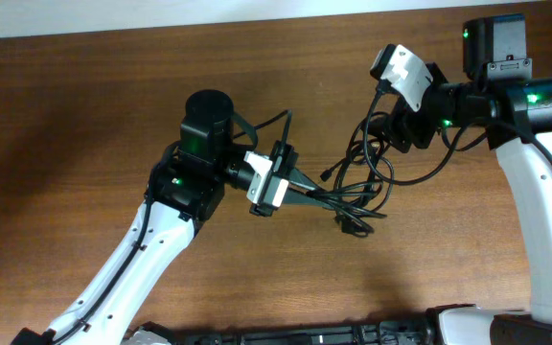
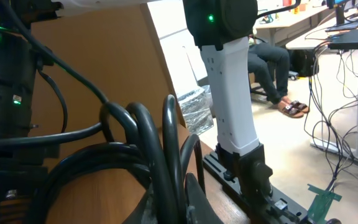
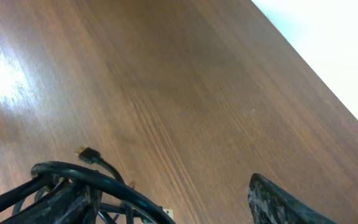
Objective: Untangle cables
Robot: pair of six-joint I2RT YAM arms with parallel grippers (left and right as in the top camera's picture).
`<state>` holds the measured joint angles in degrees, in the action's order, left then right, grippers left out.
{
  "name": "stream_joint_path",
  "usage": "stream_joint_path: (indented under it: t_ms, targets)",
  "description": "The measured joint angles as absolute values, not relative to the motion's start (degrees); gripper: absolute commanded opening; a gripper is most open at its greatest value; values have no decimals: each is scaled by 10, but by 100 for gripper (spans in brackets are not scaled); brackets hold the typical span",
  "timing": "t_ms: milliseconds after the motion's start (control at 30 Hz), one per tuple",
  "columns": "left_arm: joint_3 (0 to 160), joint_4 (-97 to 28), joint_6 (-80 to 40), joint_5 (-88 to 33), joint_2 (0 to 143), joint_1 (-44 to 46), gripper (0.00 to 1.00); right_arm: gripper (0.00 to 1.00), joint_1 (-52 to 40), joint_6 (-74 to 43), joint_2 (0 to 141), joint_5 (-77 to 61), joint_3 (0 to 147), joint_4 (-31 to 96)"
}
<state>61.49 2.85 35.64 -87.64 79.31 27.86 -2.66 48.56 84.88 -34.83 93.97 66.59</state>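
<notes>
Brown wooden table (image 1: 84, 115); office desks (image 2: 350, 38) stand beyond.

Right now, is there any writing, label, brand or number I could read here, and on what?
None: no text can be read in any view.
The cables, the wooden table and the white wrist housings show no print; the green dots on the arms are lights, not signs.

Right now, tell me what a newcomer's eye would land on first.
The black cables lie tangled on the table, right of centre. The left end effector is shut on the tangle's left edge, while the right end effector stands open at its top, a loop lying across one finger.
</notes>
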Motion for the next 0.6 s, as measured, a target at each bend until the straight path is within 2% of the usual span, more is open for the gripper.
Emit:
stream_joint_path:
  t_ms: [33, 100, 200, 433, 467, 500, 567, 600]
  targets:
    - [615, 29, 356, -876, 793, 279, 0, 73, -27, 501, 849, -353, 940, 676]
    - [615, 29, 356, -877, 793, 279, 0, 66, -27, 538, 849, -363, 940, 693]
    - [615, 29, 356, -876, 793, 280, 0, 49, -27, 594, 849, -378, 940, 700]
    - [615, 32, 358, -867, 793, 303, 0, 46, -27, 671, 849, -387, 940, 700]
    - [615, 33, 358, -865, 793, 304, 0, 38, -27, 678, 849, -387, 940, 703]
    - [615, 33, 358, -863, 793, 304, 0, 24, -27, 686, 849, -388, 940, 707]
    - [615, 33, 358, -860, 793, 304, 0, 4, -27, 710, 849, -389, 940, 719]
    - [615, 33, 358, -859, 793, 304, 0, 4, -27, 719, 849, -390, 940, 722]
